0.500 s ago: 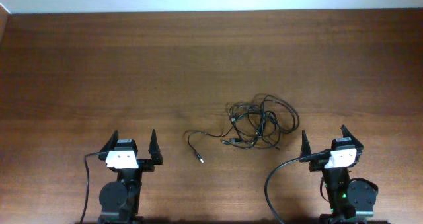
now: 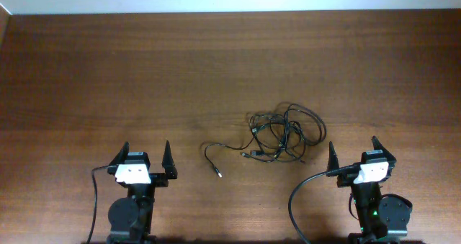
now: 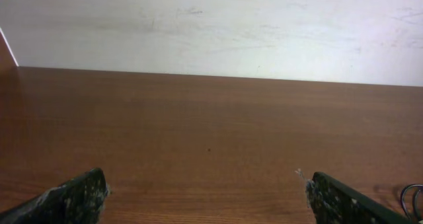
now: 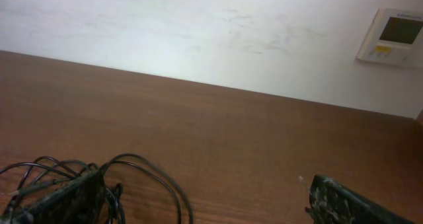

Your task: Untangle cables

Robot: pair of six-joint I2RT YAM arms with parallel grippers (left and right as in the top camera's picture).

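The big brown wooden table (image 2: 144,71) fills almost all of the view from above. Behind its far edge is a plain white wall (image 3: 211,26). Two black robot arms sit at the near edge, the left arm (image 2: 130,208) and the right arm (image 2: 374,208), and each has a thick black wire (image 2: 94,201) curving by its base. The left gripper (image 2: 145,147) has its two fingers spread wide apart, with nothing between them. The right gripper (image 2: 353,145) is spread wide too and holds nothing. The cables (image 2: 281,134) lie in a messy pile of thin black loops on the table, a bit right of the middle. They are just in front of the right gripper and to its left, not touching it. The pile is well apart from the left gripper. One thin cord (image 2: 210,152) trails out of the pile to the left and bends back toward the near edge. It ends in a small plug (image 2: 219,174). At the right edge of the left wrist view there is a bit of black loop, most likely part of the same pile. A small white box with a little screen (image 4: 398,36) hangs on the wall.
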